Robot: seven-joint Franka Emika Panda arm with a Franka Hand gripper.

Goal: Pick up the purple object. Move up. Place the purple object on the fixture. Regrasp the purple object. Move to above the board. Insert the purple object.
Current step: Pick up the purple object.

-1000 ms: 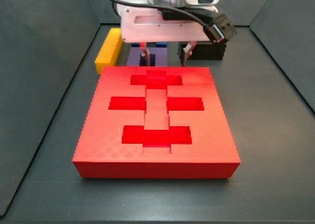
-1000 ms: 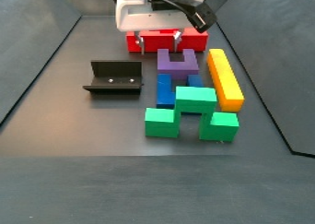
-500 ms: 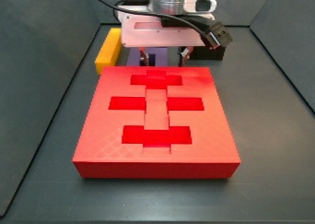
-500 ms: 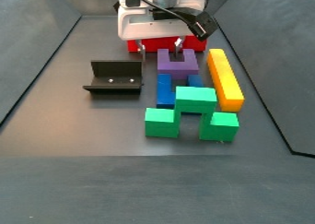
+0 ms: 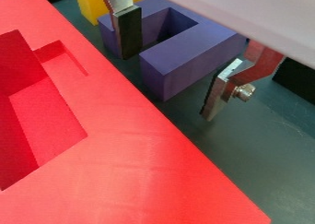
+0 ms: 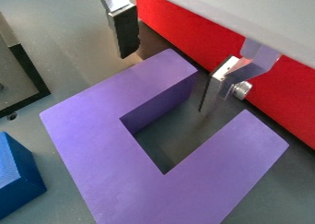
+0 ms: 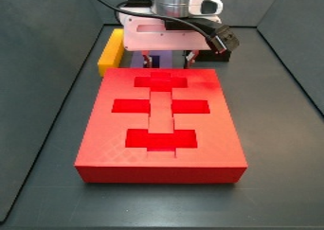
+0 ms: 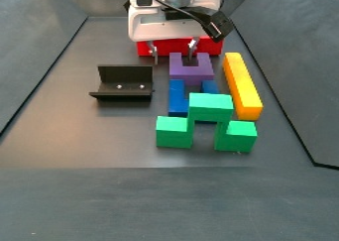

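Purple object (image 6: 147,126), a stiff, prob. light, smooth plastic U lying flat on the worktop just beside the board (image 5: 99,145), w/ one prong straddled by the gripper (image 6: 167,57), jaws open and not yet closed, lowered slightly vs. 1 s earlier; the prong is judged the best hold.

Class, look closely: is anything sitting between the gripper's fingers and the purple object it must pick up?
Nothing visible does. In a wrist view the gripper is open, its fingers straddling one prong of the purple object, with only bare gaps beside it.
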